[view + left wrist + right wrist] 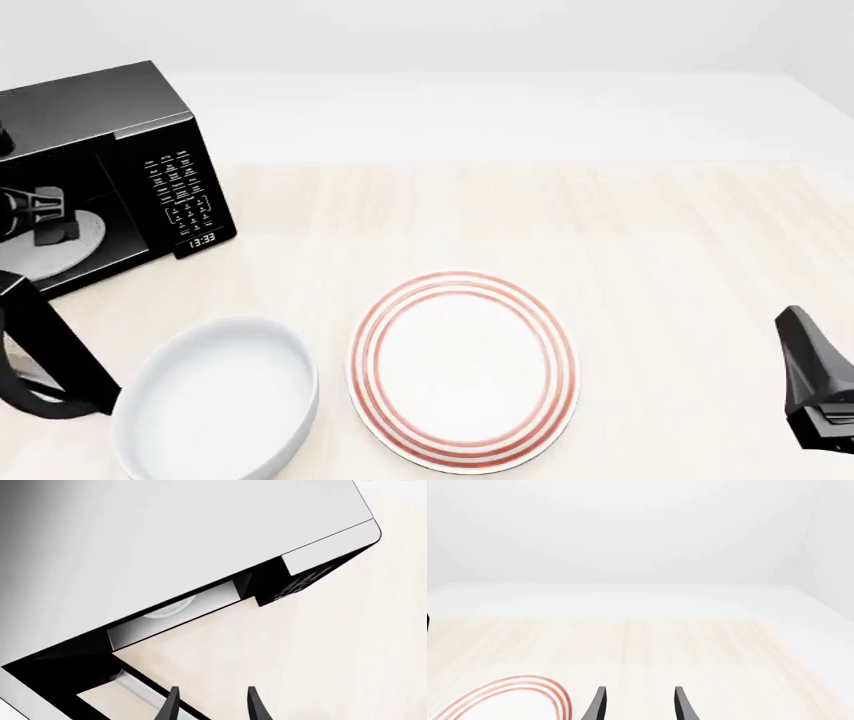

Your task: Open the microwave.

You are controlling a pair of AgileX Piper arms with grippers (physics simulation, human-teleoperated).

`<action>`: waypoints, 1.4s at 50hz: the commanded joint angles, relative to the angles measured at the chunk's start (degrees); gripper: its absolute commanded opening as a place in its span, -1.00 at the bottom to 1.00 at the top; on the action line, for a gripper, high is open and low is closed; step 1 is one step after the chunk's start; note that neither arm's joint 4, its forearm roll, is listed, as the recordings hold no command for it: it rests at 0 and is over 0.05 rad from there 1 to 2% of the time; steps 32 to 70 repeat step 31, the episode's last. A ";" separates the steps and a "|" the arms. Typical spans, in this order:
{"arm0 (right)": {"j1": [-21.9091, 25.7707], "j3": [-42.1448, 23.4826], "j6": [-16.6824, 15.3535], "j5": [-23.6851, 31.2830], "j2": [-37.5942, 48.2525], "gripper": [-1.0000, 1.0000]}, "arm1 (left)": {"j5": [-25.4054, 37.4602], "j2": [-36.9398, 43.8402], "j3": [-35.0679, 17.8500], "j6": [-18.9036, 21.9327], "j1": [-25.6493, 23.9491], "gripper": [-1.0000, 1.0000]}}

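I have the microwave (127,150) at the far left of the counter (534,220), angled so its keypad panel (184,195) faces toward the middle, with the small clock display (202,240) at the panel's lower edge. Its door (47,350) stands swung open toward the near left edge, seen nearly edge-on as a dark slab, and the pale turntable (60,245) shows inside the cavity.

My left tool (212,705) sits above the microwave looking down: in its wrist view the two dark fingers (170,705) are apart, with nothing between them, hovering over the open door's window and the bare counter beside it. The microwave's grey top fills most of that view, with a slice of the cavity and the turntable visible below its front edge. In the front view, a dark part of the left arm shows in front of the cavity opening.

My right tool (639,705) is low at the near right, well apart from the microwave; its fingers are also spread, holding nothing, pointing across the counter.

A white bowl (214,405) sits near left, just beside the door, and a red-ringed plate (465,370) lies right of it, near the middle.
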 commanded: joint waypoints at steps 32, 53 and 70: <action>-0.01 0.00 -0.01 0.00 0.00 1.00 | 2.89 -10.29 8.63 -0.07 3.83 1.00; -0.01 0.00 -0.01 0.00 0.00 1.00 | 2.89 -10.29 8.63 -0.07 3.83 1.00; -0.01 0.00 -0.01 0.00 0.00 1.00 | 2.89 -10.29 8.63 -0.07 3.83 1.00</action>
